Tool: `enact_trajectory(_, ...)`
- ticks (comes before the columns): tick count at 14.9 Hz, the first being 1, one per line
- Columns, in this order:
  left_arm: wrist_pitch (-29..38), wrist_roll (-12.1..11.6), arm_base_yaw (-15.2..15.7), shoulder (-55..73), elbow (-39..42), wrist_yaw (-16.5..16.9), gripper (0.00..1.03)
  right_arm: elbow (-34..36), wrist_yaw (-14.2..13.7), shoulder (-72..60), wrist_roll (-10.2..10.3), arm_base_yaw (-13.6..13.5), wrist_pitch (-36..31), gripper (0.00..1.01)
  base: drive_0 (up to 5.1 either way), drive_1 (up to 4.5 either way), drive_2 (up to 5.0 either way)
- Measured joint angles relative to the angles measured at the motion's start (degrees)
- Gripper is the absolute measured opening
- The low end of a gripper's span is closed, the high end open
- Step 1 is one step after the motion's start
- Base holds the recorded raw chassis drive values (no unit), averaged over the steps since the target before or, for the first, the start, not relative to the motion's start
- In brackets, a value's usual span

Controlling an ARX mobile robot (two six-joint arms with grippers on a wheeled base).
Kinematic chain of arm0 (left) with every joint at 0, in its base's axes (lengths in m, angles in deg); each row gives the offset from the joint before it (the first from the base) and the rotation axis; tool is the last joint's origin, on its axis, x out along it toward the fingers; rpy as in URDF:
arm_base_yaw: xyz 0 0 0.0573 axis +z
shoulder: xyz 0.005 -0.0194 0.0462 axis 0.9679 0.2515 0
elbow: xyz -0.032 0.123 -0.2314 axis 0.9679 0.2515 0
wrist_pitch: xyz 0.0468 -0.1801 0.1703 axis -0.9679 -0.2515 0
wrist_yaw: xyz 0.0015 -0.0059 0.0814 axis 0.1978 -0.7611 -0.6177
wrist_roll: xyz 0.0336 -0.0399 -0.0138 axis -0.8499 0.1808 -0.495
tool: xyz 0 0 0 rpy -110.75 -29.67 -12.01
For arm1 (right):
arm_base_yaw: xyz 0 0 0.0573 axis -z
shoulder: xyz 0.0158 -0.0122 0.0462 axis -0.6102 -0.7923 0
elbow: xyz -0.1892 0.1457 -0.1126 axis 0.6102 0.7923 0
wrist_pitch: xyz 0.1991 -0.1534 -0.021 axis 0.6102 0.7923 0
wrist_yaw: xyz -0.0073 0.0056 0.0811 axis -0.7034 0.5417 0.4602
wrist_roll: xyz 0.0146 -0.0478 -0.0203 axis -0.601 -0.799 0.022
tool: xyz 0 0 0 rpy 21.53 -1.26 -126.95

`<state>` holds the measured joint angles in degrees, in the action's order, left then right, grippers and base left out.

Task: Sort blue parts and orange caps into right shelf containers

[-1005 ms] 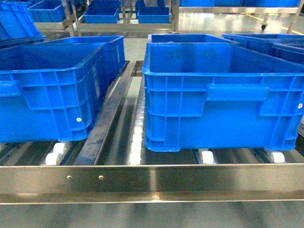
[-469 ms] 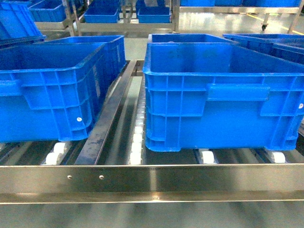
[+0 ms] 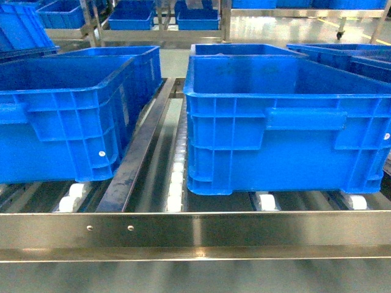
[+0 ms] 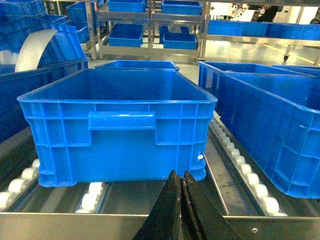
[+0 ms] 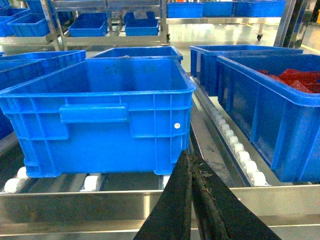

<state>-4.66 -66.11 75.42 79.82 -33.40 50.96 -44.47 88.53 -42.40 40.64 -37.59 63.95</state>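
Two blue containers stand on the right shelf [image 3: 195, 235]: one at the left [image 3: 67, 119] and one at the right [image 3: 287, 122]. In the left wrist view my left gripper [image 4: 180, 175] is shut with nothing in it, low in front of a container [image 4: 120, 130] and below its rim. In the right wrist view my right gripper [image 5: 191, 156] is also shut and empty, below the near corner of a container [image 5: 100, 120]. Neither gripper shows in the head view. No blue parts or orange caps are in view.
White rollers [image 3: 175, 183] and a steel rail [image 3: 137, 152] run between the two bins. At the right, another blue bin [image 5: 280, 100] holds red pieces [image 5: 300, 80]. More racks with blue bins [image 3: 131, 15] stand across the aisle.
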Motion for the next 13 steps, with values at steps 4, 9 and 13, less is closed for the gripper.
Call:
enact_trajectory(4, -4.9, 0.0, 0.0, -4.9, 0.0, 0.0, 0.02, 0.0, 0.0, 4.6, 0.0, 0.0, 4.6, 0.02, 0.0, 0.00, 0.0)
enact_trajectory(9, -6.0, 0.0, 0.0, -6.3, 0.0, 0.0, 0.02, 0.0, 0.0, 5.8, 0.0, 0.0, 5.7, 0.02, 0.0, 0.00, 0.0)
enact_trajectory(13, -10.4, 0.0, 0.0, -9.8, 0.0, -0.1, 0.02, 0.0, 0.1, 14.9, 0.0, 0.0, 17.7, 0.02, 0.0, 0.00, 0.0)
